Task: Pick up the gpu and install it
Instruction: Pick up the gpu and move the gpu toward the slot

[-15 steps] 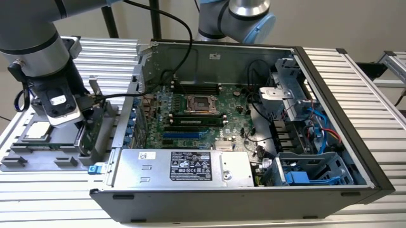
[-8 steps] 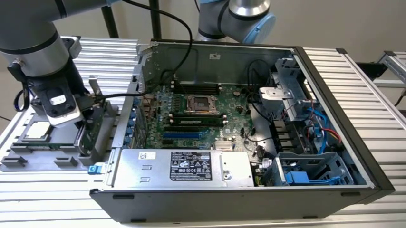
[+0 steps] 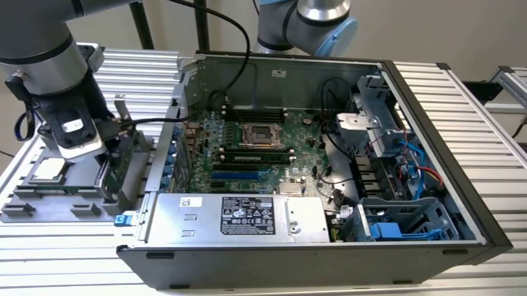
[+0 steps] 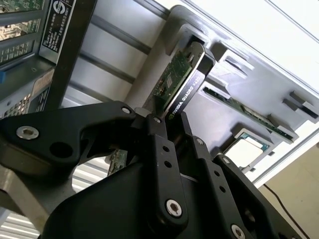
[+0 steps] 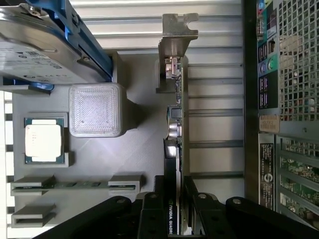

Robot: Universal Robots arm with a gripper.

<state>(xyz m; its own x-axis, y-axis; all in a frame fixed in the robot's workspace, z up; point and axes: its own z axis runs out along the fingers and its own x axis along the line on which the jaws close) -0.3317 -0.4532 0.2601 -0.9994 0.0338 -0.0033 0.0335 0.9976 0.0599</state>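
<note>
2 blk fingers (image 4: pixel 158 144) of gripper (image 4: pixel 168 118) clamp flat rect. gpu (image 4: pixel 182 74), edge-up in grey moulded tray (image 5: pixel 142 154).

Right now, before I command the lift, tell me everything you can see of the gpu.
The gpu stands on its long edge in a slot of the grey holder tray, beside the computer case, not yet installed. One face is a black shroud, the other a green circuit board. A silver bracket caps the end away from the gripper, which clamps the card's upper edge, one finger on each face.
</note>
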